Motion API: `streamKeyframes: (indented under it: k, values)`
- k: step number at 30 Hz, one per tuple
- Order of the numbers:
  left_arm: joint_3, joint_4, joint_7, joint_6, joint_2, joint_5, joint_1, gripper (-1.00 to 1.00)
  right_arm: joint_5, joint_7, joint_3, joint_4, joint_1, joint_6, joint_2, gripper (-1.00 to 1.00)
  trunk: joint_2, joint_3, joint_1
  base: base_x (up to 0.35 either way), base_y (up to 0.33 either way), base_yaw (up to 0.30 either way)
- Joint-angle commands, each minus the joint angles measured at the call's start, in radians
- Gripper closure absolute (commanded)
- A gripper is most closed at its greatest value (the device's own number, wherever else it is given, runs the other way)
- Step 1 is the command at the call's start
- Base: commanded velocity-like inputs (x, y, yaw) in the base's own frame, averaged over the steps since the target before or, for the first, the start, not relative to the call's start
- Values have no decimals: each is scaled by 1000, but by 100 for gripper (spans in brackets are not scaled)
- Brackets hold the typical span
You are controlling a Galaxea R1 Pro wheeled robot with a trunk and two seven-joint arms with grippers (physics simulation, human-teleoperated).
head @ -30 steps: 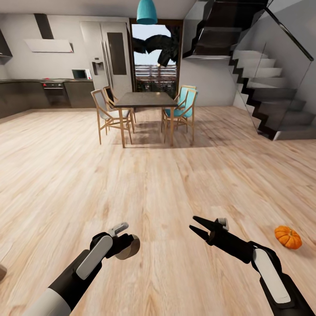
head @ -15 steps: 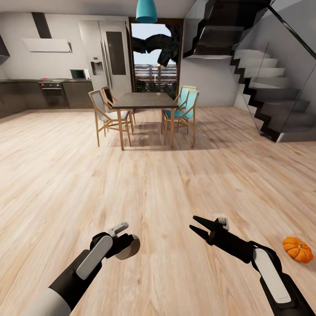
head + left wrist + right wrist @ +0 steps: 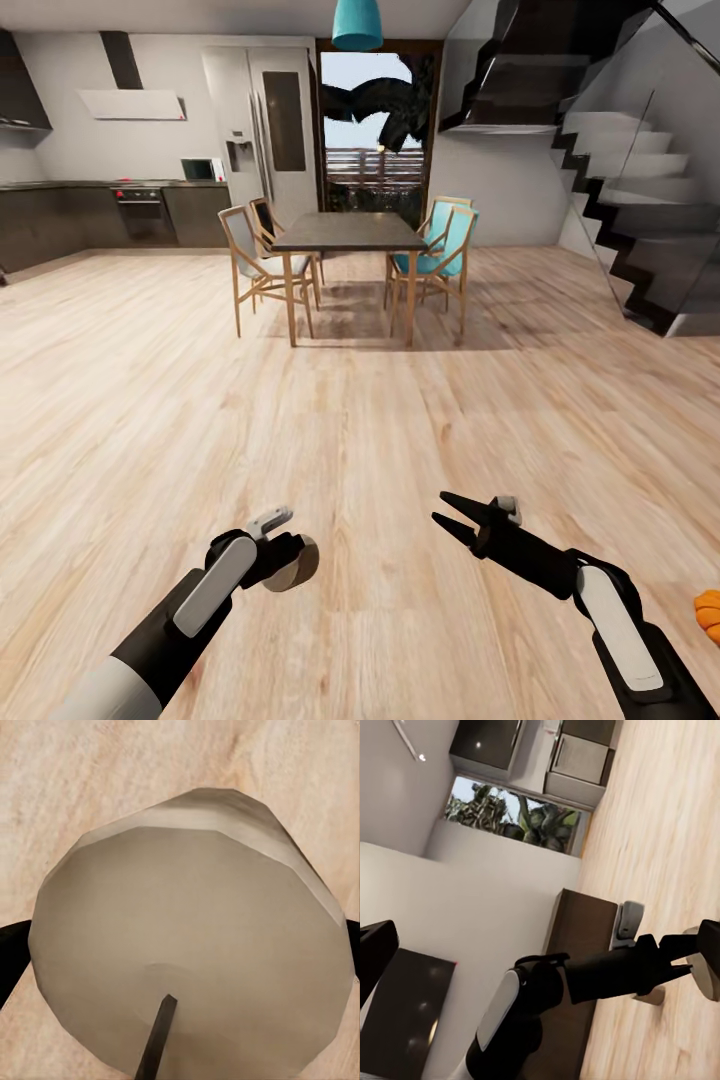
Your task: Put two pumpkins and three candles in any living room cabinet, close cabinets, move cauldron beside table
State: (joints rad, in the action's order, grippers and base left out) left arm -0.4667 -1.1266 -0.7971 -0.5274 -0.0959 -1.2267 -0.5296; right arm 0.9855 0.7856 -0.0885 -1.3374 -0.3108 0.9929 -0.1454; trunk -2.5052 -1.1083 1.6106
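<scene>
My left gripper (image 3: 286, 556) is shut on a stubby grey candle (image 3: 300, 566) low over the wooden floor. In the left wrist view the candle (image 3: 187, 945) shows its pale top and dark wick, with a dark finger at each side. My right gripper (image 3: 450, 515) is open and holds nothing. An orange pumpkin (image 3: 709, 615) lies on the floor at the right edge of the head view, right of my right arm and half cut off. In the right wrist view a dark-brown low cabinet (image 3: 581, 937) stands against a white wall beyond my left arm.
A dark dining table (image 3: 350, 232) with wooden and teal chairs stands ahead across the plank floor (image 3: 350, 420). A glass-railed staircase (image 3: 640, 230) rises at the right. Dark kitchen units (image 3: 90, 212) and a fridge (image 3: 270, 135) line the back wall.
The camera has shifted, so the room slid right and the pumpkin slid down to the picture's lower right edge. Both arms keep their pose, and the candle stays in the left gripper.
</scene>
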Motion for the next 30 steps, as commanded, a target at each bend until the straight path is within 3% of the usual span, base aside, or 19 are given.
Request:
streamKeyframes:
  k: [1,30]
  values:
    - [-3,-1,-5,-2,-1,-4,-1,100,-2,4,-2,0,0,4,0,-100,0,0,0,240,0,240]
    - [-3,-1,-5,-2,-1,-4,-1,100,-3,-5,-1,1,-1,4,0,-100,0,13,0,244,-20,251]
